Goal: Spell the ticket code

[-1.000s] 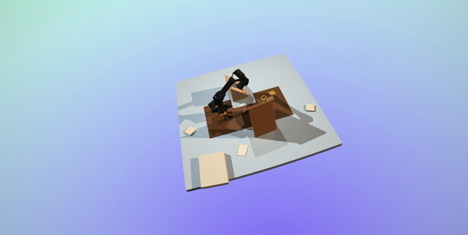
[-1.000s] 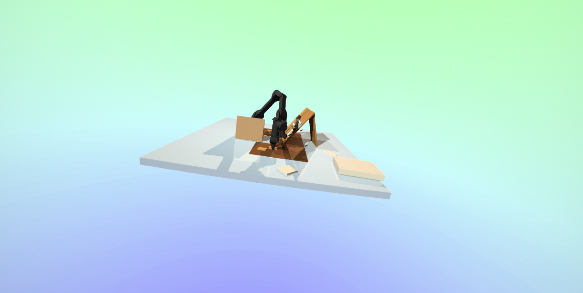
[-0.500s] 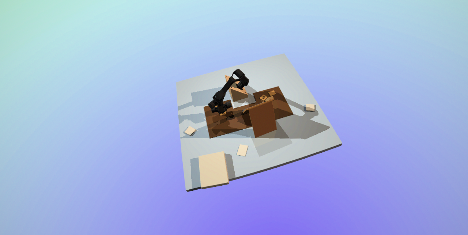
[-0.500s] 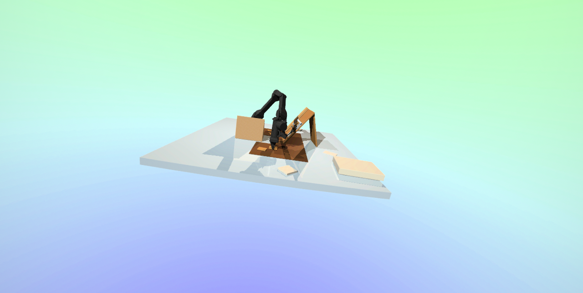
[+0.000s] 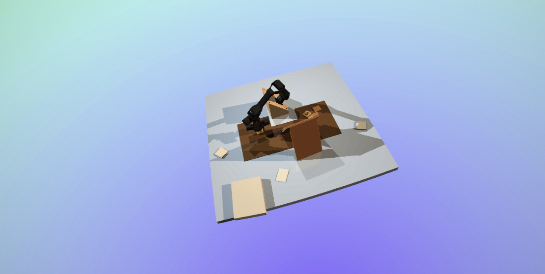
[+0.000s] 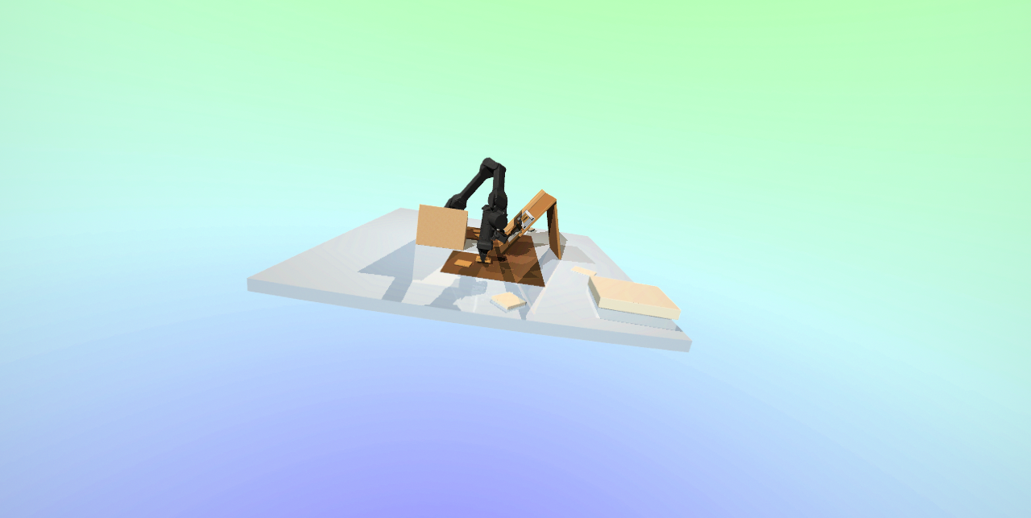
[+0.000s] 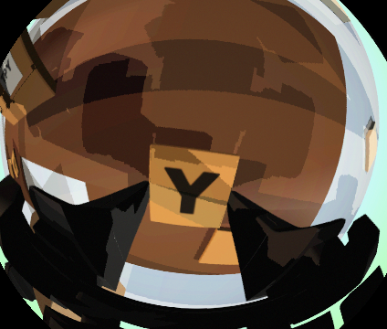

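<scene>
My gripper (image 5: 259, 130) (image 6: 483, 255) (image 7: 189, 193) is shut on the Y tile (image 5: 259, 133) (image 6: 484, 260) (image 7: 162, 211), a light wooden square, letter up, low over the brown mat (image 5: 331, 129) (image 6: 526, 279). I cannot tell whether the tile touches the mat. A plain-looking tile (image 6: 462, 263) (image 7: 221, 250) lies close by. At the mat's other end lie a lettered tile (image 5: 306, 113) and another tile (image 5: 316, 108). The tilted board (image 5: 306, 138) (image 6: 544, 201) stands mid-mat, with a white ticket (image 7: 13, 81) on it; its code is not fully readable. The rail's contents are unclear.
A thick pale slab (image 5: 248, 197) (image 6: 634, 296) lies at the counter's corner. Small pale blocks (image 5: 221, 153) (image 5: 282, 175) (image 5: 361, 125) (image 6: 508, 300) lie around the mat. A tan upright panel (image 6: 440, 226) stands near the arm's base.
</scene>
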Robot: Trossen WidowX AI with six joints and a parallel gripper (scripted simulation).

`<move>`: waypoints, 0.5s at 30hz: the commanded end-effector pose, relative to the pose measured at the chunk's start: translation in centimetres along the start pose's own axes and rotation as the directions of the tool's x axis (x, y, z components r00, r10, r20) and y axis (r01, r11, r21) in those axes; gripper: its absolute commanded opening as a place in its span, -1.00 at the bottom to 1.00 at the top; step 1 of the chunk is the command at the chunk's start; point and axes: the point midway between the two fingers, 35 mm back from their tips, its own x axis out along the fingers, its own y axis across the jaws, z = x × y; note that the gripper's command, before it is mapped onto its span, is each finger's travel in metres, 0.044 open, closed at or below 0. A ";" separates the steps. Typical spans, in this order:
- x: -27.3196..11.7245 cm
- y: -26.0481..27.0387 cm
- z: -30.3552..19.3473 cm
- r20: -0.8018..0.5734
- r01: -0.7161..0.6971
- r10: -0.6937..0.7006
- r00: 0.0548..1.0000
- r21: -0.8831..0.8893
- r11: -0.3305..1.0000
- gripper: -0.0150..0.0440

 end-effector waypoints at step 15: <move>-1.1 0.1 0.0 -0.003 0.004 -0.004 1.000 -0.004 1.000 -0.49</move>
